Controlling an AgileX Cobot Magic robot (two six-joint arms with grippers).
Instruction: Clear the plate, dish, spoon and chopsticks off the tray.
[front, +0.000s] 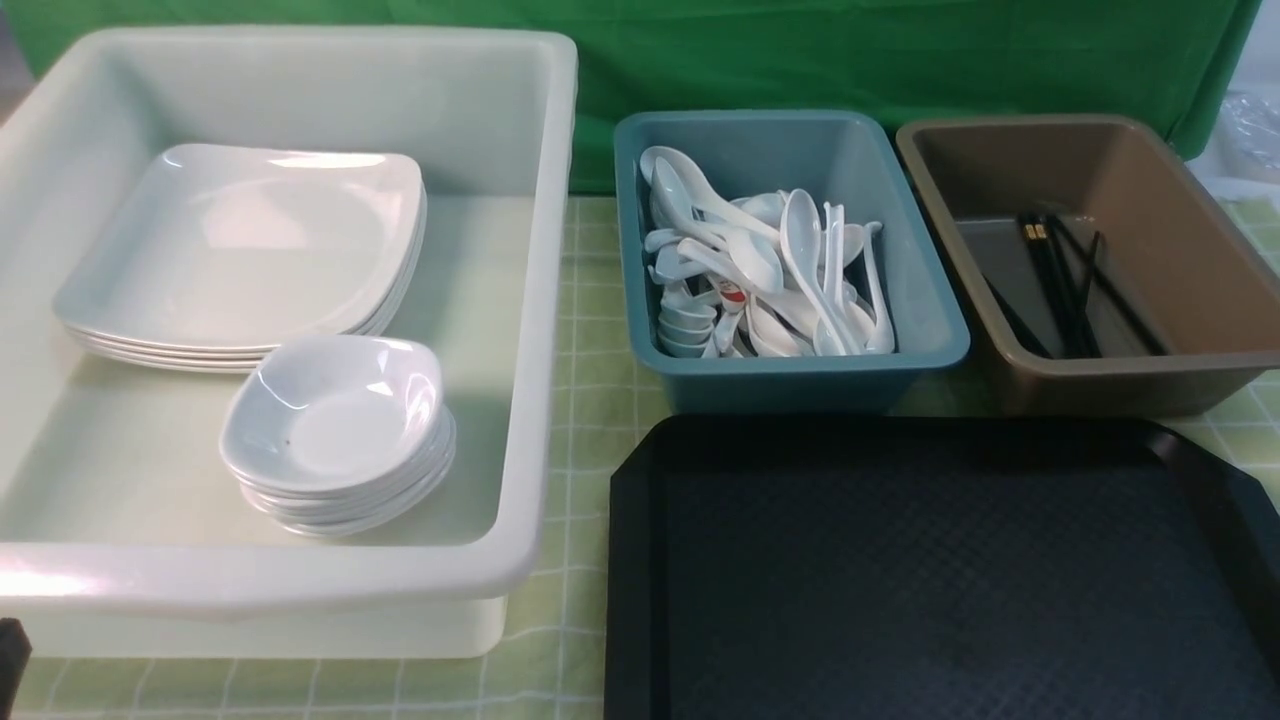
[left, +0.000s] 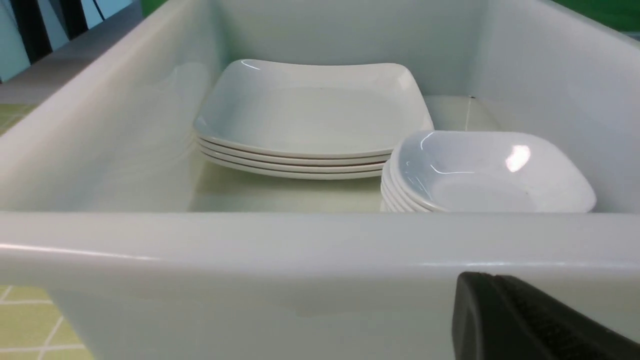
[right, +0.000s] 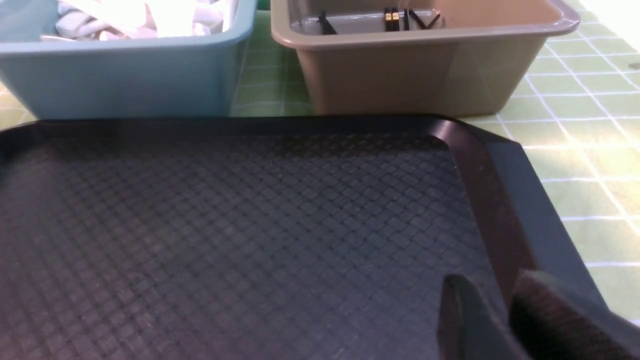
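We see the black tray (front: 940, 570) at the near right of the checked green tablecloth (front: 585, 400), its textured surface bare. The plate (front: 240, 245) tops a stack of plates at the far left inside the big white tub (front: 545, 300), and a stack of small dishes (front: 335, 420) sits just nearer and to the right of it in the same tub. White spoons (front: 765, 270) lie heaped in the teal tub (front: 940, 320), just beyond the tray's far left edge. The chopsticks (front: 1060, 275) lie in the brown tub (front: 1200, 250) to the right of the teal one, gold bands at their far ends.

Our left gripper (left: 530, 320) shows only as a dark finger just outside the near wall of the white tub; its jaws are closed together, holding nothing. Our right gripper (right: 500, 320) hangs over the tray's near right part, two dark fingers with a narrow gap between them and nothing in it.
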